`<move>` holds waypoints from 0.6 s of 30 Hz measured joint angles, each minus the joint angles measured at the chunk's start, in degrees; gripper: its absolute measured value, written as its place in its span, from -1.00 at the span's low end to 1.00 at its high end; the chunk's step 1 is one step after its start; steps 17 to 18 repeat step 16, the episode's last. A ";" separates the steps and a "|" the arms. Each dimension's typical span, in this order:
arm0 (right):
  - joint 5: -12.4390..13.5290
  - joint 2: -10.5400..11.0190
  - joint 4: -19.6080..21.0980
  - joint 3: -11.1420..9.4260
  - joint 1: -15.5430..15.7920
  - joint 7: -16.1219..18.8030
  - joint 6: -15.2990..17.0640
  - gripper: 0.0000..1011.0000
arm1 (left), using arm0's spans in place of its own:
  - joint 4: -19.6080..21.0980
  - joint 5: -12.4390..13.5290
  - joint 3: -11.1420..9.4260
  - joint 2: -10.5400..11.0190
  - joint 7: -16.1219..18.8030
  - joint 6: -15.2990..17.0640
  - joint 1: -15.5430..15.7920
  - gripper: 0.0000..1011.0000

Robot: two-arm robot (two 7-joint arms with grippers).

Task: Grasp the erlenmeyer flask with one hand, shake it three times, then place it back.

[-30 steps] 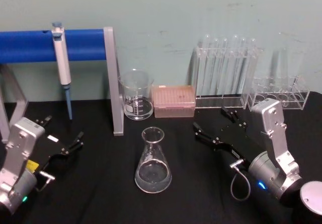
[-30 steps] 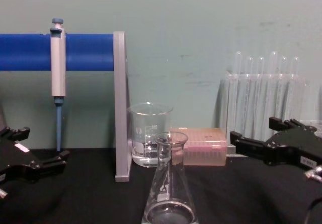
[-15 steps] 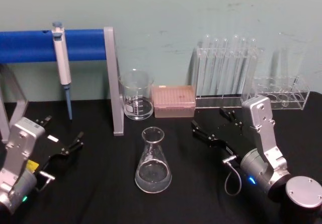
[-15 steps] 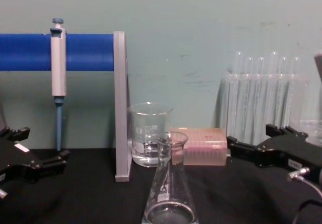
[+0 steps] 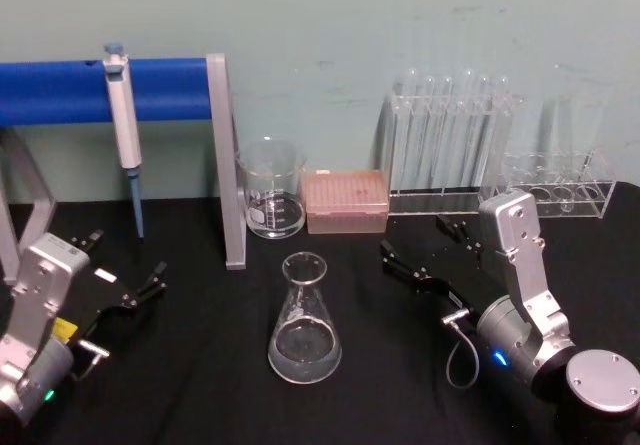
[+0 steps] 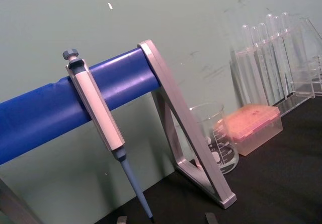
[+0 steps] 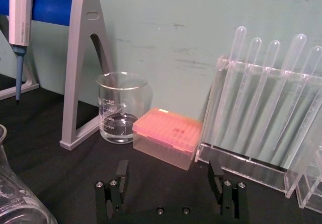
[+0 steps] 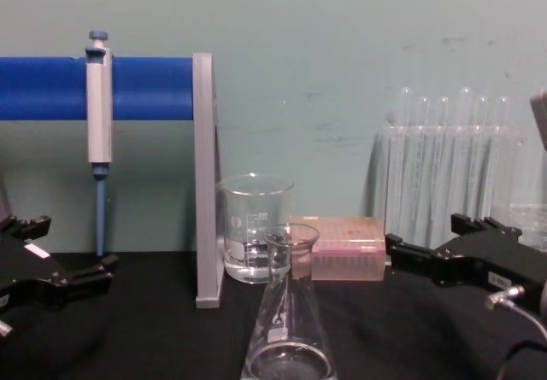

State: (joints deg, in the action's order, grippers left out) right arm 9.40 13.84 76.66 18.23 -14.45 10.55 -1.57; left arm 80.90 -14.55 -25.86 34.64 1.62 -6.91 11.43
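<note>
Head view: the erlenmeyer flask (image 5: pixel 304 320) stands upright on the black surface (image 5: pixel 200 385), near the front centre, untouched, with a little clear liquid in its base. The right gripper (image 5: pixel 428 252) sits to the flask's right, well apart from it, jaws spread wide and holding nothing. The left gripper (image 5: pixel 125 268) rests at the left edge of the surface, jaws likewise parted and empty. Behind the flask stand a glass beaker (image 5: pixel 270 189), a pink tip box (image 5: pixel 345 201) and a clear rack of test tubes (image 5: pixel 450 145); a pipette (image 5: pixel 122 130) hangs on a blue stand (image 5: pixel 60 90). Left wrist view: the pipette (image 6: pixel 98 131), blue stand (image 6: pixel 45 118), beaker (image 6: pixel 214 138) and tip box (image 6: pixel 254 129) appear ahead. Right wrist view: the right gripper (image 7: pixel 170 179) has its jaws released, facing the tip box (image 7: pixel 167 137), with the flask (image 7: pixel 17 204) off at the frame's corner. Chest view: the flask (image 8: pixel 289 316) stands in front of the beaker (image 8: pixel 255 226), between the left gripper (image 8: pixel 60 265) and right gripper (image 8: pixel 440 243), clear of both.
</note>
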 joint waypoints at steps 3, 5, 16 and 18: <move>0.00 0.02 0.03 0.01 0.01 0.00 -0.02 0.98 | 0.00 0.00 0.00 0.00 0.00 0.00 0.00 0.98; 0.02 0.03 0.05 0.02 0.02 0.01 -0.02 0.98 | 0.00 0.00 0.00 0.00 0.00 0.00 0.00 0.98; 0.07 0.09 0.12 0.09 0.06 0.03 -0.09 0.98 | 0.00 0.00 0.00 0.00 0.00 0.00 0.00 0.98; 0.07 0.09 0.12 0.09 0.06 0.03 -0.09 0.98 | 0.00 0.00 0.00 0.00 0.00 0.00 0.00 0.98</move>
